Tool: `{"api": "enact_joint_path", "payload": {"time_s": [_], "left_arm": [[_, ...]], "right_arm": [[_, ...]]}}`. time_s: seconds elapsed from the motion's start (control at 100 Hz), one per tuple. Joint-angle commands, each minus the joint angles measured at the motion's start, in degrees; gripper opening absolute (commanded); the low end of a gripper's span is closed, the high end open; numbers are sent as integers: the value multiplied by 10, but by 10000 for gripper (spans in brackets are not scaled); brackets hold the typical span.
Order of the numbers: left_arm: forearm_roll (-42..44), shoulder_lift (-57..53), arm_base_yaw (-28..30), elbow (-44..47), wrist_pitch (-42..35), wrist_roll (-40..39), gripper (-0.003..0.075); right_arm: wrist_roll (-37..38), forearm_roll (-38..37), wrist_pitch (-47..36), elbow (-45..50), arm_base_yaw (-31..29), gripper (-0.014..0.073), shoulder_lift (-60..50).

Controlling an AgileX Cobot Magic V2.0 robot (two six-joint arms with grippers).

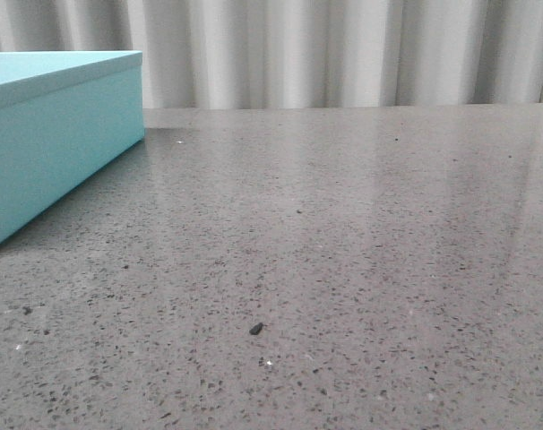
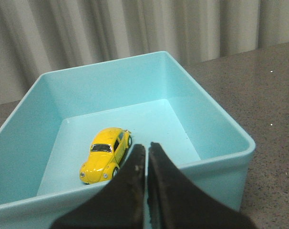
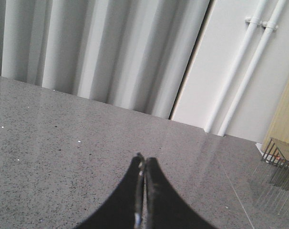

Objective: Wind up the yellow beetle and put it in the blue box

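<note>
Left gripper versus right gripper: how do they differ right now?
The left gripper hangs over the near wall of the blue box, with the yellow beetle on the box floor just past its tips. The right gripper is over bare grey table, nothing near it. Both are shut and empty.

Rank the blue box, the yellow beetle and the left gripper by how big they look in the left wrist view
1. blue box, filling most of the view.
2. left gripper, though it looks large mainly because it sits right at the camera, so this place is unsure.
3. yellow beetle, small on the box floor.
</note>
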Motion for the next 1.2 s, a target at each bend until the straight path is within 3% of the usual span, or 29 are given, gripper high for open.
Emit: {"api": "enact_joint_path", "payload": {"time_s": [0.0,0.72,0.91,1.02,1.07,1.11,1.19], "left_arm": [[-33,3,-5,-15,-37,0,-21],[-38,0,-5,-9,-39,0,-21],[74,-67,-5,26,-52,0,-21],[89,-115,-5,62,-77,-1,-21],[84,-133,-5,77,-96,-39,-21],[92,-144,-5,88,-114,-125,-21],[199,-167,-4,108,-116,-286,-21]], "right_arm": [[0,-16,-37,-13,-1,-54,-5],[0,-16,-37,-13,-1,-54,-5],[0,-16,-37,-13,-1,-54,-5],[0,-16,-37,-13,-1,-54,-5],[0,-16,-37,-13,-1,-54,-5],[0,-16,-37,-13,-1,-54,-5],[0,-16,-37,-13,-1,-54,-5]]}}
